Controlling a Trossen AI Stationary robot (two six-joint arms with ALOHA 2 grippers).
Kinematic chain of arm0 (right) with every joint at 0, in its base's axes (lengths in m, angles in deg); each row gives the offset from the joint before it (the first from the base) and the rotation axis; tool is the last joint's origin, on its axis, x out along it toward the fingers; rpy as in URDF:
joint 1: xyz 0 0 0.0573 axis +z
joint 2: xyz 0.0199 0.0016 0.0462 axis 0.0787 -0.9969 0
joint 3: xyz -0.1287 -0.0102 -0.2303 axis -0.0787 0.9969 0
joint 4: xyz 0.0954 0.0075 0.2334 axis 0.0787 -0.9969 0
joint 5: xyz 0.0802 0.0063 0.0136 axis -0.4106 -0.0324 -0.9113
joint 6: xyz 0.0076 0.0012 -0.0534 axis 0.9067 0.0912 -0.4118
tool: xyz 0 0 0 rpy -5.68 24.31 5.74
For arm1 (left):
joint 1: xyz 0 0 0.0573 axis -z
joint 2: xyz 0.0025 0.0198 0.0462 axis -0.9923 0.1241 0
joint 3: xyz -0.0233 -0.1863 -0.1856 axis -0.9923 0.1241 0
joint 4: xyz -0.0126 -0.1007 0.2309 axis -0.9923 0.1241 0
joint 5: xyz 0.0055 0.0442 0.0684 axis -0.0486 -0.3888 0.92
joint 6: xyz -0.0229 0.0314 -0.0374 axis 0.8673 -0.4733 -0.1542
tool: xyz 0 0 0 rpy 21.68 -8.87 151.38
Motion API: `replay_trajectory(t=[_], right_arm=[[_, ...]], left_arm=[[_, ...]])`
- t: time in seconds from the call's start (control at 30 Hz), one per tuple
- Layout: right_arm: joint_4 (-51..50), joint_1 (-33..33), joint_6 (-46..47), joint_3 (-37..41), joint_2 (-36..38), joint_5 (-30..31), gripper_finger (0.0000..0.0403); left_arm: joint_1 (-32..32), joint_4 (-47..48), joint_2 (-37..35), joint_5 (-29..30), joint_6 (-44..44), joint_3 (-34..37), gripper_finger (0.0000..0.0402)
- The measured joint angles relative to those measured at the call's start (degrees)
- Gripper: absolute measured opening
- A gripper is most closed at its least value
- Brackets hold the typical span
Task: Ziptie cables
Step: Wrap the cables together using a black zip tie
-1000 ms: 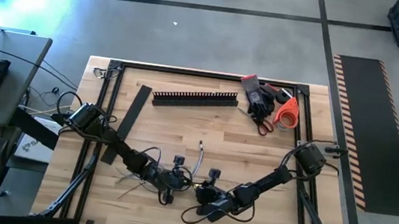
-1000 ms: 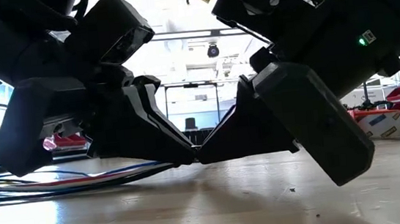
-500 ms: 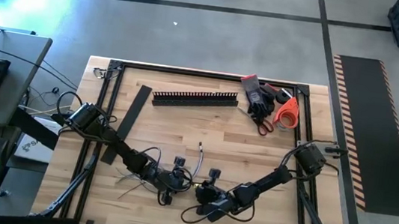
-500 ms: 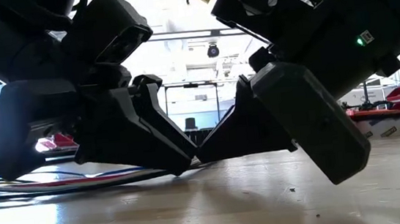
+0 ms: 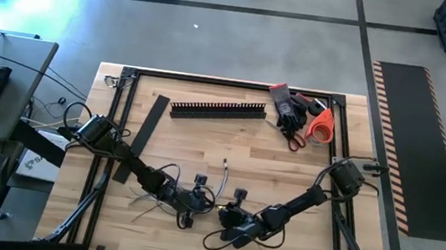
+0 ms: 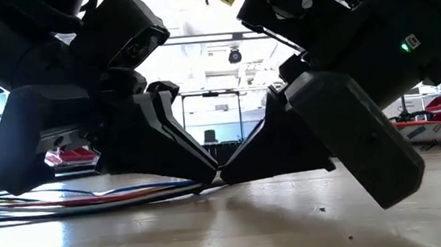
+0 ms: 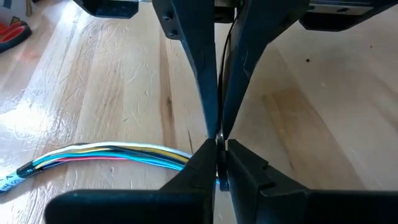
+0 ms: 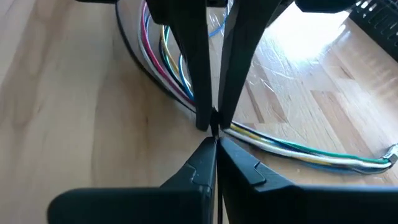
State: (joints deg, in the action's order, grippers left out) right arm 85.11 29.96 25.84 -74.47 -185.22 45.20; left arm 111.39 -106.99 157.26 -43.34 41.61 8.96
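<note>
L hand (image 6: 201, 174) & R hand (image 6: 229, 171) meet tip to tip low over the bench (image 5: 205, 136), near its front edge, centre. Both pinched narrow, fingers together; something thin seems nipped between the tips, can't tell what. Cables (image 7: 106, 152) (white, yellow, blue, pink bundle) lie flat on the wood, running under the L hand to the meeting point, looping back behind the gap between the hands. Black slotted duct (image 5: 218, 109), gloves (image 5: 290, 107) & scissors (image 5: 293, 135) well apart at rear.

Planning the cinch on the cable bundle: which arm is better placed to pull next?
Hard to call: left gripper and right gripper meet tip to tip, both shut at the cables. Perhaps left, with the bundle trailing its way.
</note>
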Motion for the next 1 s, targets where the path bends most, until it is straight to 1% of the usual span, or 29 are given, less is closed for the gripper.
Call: replay_trajectory(t=[0.07, 0.2, 0.27, 0.4, 0.5, 0.6, 0.67, 0.73, 0.87, 1.0], right_arm=[[-2.5, 0.6, 1.9, 0.0, 0.0, 0.7, 0.0], [-11.9, 3.1, 11.5, -0.2, 0.3, 3.8, 0.0], [-14.3, 3.8, 14.5, -0.2, 0.4, 4.5, 0.0], [-15.3, 4.3, 15.3, -0.2, 0.8, 5.5, 0.0], [-18.9, 4.3, 14.6, 0.0, 2.5, 5.3, 0.0], [-23.5, 4.3, 16.4, 0.0, 5.3, 3.7, 0.0005], [-26.6, 4.3, 18.0, 0.0, 7.3, 2.1, 0.002], [-28.7, 4.3, 18.9, 0.0, 8.6, 0.2, 0.0044], [-29.0, 4.5, 18.0, 0.0, 10.4, -1.8, 0.0107], [-28.4, 4.5, 13.0, 0.0, 10.7, -4.9, 0.0167]], left_arm=[[0.2, 1.3, 0.0, 0.4, 0.9, -0.1, 0.0008], [1.2, 3.8, -0.1, 1.9, 2.7, 0.2, 0.0003], [1.4, 3.6, -0.2, 2.5, 2.7, 0.5, 0.0003], [1.6, 2.9, -0.1, 2.6, 2.8, 0.5, 0.0002], [1.6, 2.7, -0.1, 2.7, 2.0, 0.5, 0.0002], [1.6, 2.7, -0.1, 2.7, 2.3, 0.5, 0.0002], [1.6, 2.2, -0.1, 3.2, 2.3, 0.6, 0.0004], [1.6, 1.3, 0.0, 3.9, 2.2, 0.7, 0.0017], [1.7, 1.1, -1.0, 3.9, 0.9, 0.8, 0.0071], [1.9, 1.3, -4.0, 4.0, 1.2, 0.8, 0.0125]])
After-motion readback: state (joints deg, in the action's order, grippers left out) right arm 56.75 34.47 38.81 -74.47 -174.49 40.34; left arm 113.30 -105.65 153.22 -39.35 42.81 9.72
